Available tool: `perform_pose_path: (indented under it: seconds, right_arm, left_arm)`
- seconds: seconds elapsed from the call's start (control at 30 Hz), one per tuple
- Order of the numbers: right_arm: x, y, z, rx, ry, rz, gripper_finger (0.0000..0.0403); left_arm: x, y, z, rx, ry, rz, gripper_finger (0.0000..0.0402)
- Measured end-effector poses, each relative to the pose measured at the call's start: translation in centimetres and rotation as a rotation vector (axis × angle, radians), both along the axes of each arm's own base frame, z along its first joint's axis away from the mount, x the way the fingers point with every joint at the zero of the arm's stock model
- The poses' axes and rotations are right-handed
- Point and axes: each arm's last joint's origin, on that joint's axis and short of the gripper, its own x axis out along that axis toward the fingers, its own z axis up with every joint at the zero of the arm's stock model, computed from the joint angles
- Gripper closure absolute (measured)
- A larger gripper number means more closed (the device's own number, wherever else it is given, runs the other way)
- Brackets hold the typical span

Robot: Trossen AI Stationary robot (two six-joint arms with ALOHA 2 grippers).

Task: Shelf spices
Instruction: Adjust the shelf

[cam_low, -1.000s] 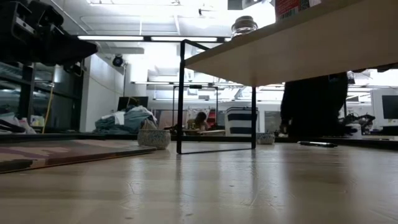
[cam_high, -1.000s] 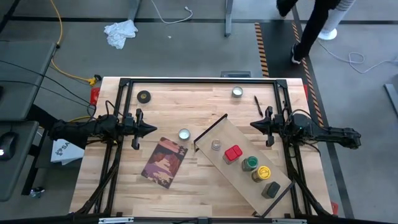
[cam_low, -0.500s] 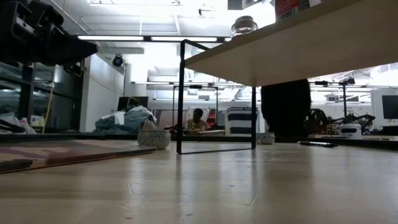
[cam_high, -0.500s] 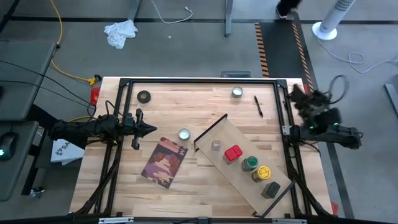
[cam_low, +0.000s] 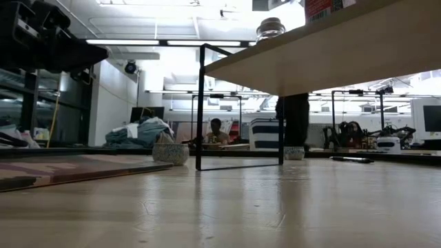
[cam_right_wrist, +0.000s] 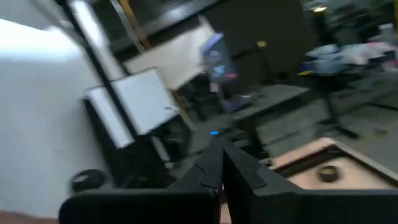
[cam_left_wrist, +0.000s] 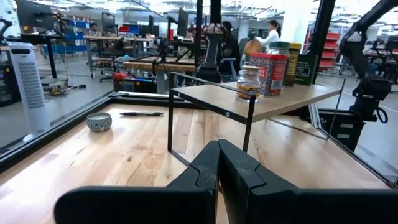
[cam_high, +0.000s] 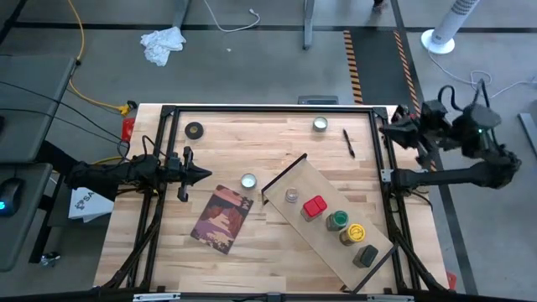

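The shelf point(cam_high: 329, 218), a pale board on thin black wire legs, stands slantwise on the table's right half. On it stand a clear glass jar point(cam_high: 291, 196), a red box point(cam_high: 314, 208), a green-topped jar point(cam_high: 336, 221), a yellow-topped jar point(cam_high: 356, 233) and a dark grey tin point(cam_high: 366, 255). The left wrist view shows the shelf point(cam_left_wrist: 273, 99), the glass jar point(cam_left_wrist: 249, 84) and the red box point(cam_left_wrist: 270, 73). My left gripper point(cam_high: 204, 174) point(cam_left_wrist: 219, 163) hovers shut left of the shelf, pointing at it. My right gripper point(cam_high: 393, 127) point(cam_right_wrist: 219, 167) is shut, raised at the table's far right corner.
A brown-and-maroon book point(cam_high: 222, 218) lies near the left gripper, with a small round bowl point(cam_high: 248, 181) beside it. A second bowl point(cam_high: 320, 124), a pen point(cam_high: 347, 143) and a black tape roll point(cam_high: 195, 130) lie along the far edge.
My right arm has lifted its gripper almost straight up. A person beyond the far right corner has walked out of the high view. The shelf and spices have stayed put.
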Motion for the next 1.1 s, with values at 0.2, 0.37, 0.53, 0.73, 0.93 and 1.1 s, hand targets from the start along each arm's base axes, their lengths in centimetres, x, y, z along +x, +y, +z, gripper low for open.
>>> perform_pose_path:
  seconds: [0.2,0.37,0.53,0.73,0.93,1.1]
  right_arm:
    - [2.6,-0.7,1.8,0.069,0.15,-0.169,0.0402]
    - [4.9,-1.1,1.8,0.189,0.293,-0.221,0.0402]
    - [7.9,-1.0,0.6,0.333,0.429,-0.13,0.0402]
    - [9.6,0.8,-1.0,0.564,0.666,0.146,0.0402]
    - [7.1,3.3,0.5,0.737,0.838,0.268,0.0403]
    - [3.0,5.4,1.7,1.03,1.202,0.355,0.0403]
  left_arm:
    - [0.0,0.0,0.1,-0.002,-0.008,0.0,0.0396]
    - [0.0,0.0,0.8,-0.176,-0.089,-0.01,0.0396]
    - [-0.6,0.4,3.1,-0.49,-0.371,0.032,0.0396]
    - [-1.0,0.4,6.4,-0.706,-0.467,-0.041,0.04]
    - [0.5,0.2,10.9,-0.635,-0.399,-0.05,0.0401]
    - [3.6,0.8,13.8,-0.562,-0.293,0.042,0.0401]
